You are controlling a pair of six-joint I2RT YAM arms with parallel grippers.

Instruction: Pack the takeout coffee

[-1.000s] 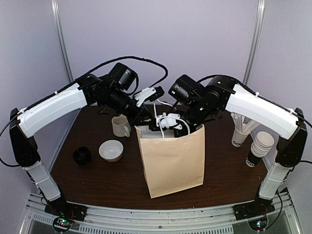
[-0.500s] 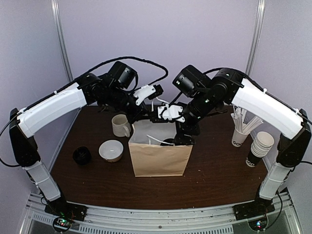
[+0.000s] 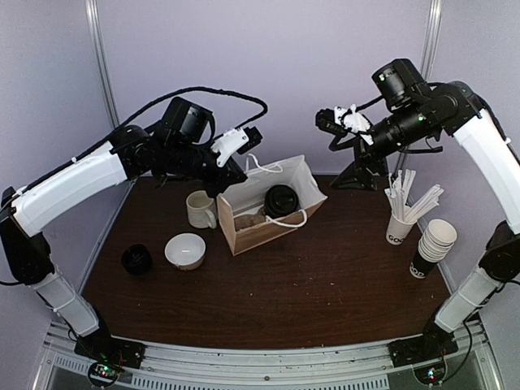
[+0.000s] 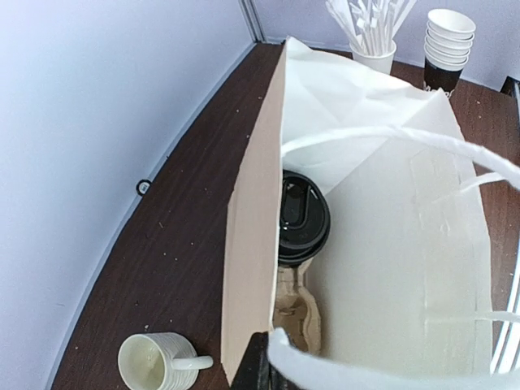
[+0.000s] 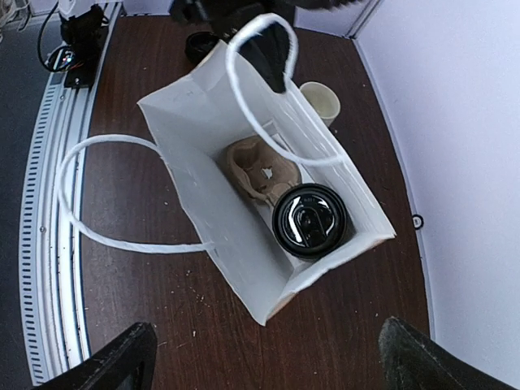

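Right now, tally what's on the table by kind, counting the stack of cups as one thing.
Paper bag: 1
Lidded takeout coffee: 1
Cardboard cup carrier: 1
Cream mug: 1
White bowl: 1
Small black round item: 1
Cup of white sticks: 1
Stack of paper cups: 1
Total: 8

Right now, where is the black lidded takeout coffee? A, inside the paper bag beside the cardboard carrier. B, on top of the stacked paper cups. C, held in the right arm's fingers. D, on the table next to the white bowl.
A: the right wrist view looks down into the open paper bag, where the takeout coffee sits with its black lid up, next to the cardboard carrier.
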